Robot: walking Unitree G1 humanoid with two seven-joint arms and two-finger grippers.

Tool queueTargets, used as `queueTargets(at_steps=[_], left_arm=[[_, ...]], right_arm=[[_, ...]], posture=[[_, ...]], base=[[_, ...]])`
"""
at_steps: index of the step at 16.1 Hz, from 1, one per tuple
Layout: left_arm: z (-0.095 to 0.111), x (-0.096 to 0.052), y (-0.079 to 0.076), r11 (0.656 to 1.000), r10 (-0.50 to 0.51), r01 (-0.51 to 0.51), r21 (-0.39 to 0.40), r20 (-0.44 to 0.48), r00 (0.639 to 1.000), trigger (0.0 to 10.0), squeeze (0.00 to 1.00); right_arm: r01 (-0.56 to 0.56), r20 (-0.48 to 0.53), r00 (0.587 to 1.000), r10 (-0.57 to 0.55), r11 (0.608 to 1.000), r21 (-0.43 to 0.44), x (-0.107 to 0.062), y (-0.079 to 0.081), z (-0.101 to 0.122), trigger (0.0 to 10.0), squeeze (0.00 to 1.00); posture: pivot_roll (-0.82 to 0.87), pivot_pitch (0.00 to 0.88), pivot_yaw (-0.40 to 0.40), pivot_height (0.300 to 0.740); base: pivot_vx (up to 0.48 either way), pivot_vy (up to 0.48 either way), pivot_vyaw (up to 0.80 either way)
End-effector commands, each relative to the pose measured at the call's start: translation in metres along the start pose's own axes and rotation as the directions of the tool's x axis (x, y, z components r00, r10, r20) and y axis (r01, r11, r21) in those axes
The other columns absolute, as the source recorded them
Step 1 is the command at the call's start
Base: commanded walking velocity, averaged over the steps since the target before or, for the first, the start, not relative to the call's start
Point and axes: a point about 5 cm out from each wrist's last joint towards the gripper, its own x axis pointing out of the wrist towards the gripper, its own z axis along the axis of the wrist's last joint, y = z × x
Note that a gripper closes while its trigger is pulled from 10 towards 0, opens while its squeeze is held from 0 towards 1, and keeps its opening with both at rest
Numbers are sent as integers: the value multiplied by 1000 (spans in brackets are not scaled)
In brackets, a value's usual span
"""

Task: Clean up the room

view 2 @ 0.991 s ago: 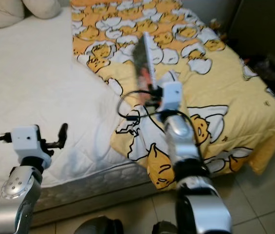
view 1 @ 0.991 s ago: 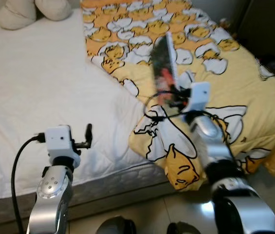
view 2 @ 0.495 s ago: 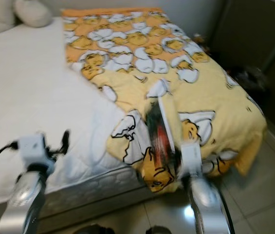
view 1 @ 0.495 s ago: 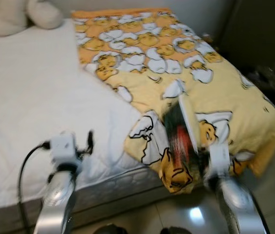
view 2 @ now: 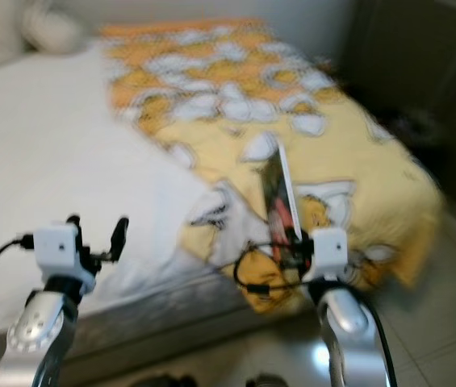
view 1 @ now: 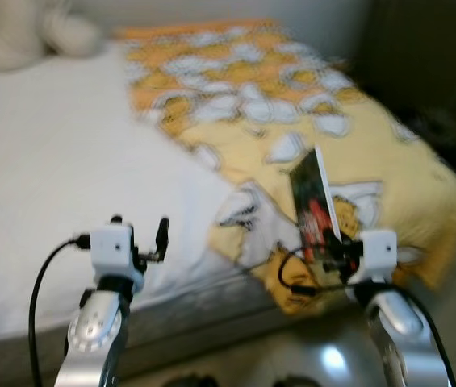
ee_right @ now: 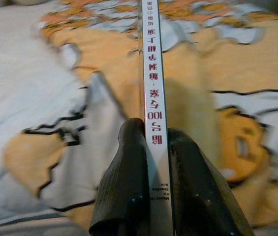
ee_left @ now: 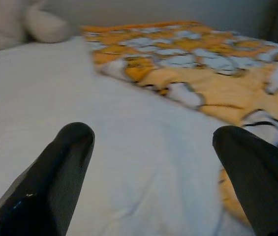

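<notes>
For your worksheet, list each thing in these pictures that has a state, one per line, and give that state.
book: clamped by its spine, held up above the bed
right gripper: shut on the book
left gripper: open, holding nothing, over the white sheet
yellow blanket: spread flat, its corner hanging over the mattress edge

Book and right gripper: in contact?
Touching. Right wrist view: both black fingers of the right gripper press against the book, clamping its white spine.

bed sheet (view 1: 58, 153): bare white stretch ahead of left gripper (view 1: 139, 234), passable
blanket (view 1: 373, 153): rumpled, under the book (view 1: 315, 205)
</notes>
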Motion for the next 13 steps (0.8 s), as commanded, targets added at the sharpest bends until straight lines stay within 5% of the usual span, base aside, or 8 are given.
queueTargets(at_steps=[1,13], left_arm=[[1,3,1,1000,1,-1,2,1,1000,10000,0],[-18,3,-1,994,97,-100,-51,-69,993,10000,0]], right_arm=[[-14,71,997,14,1000,7,11,4,15,0,0],[-106,63,993,102,992,72,42,15,22,0,0]], posture=[[-139,0,87,740],[-130,0,76,740]], base=[[0,0,738],[0,0,623]])
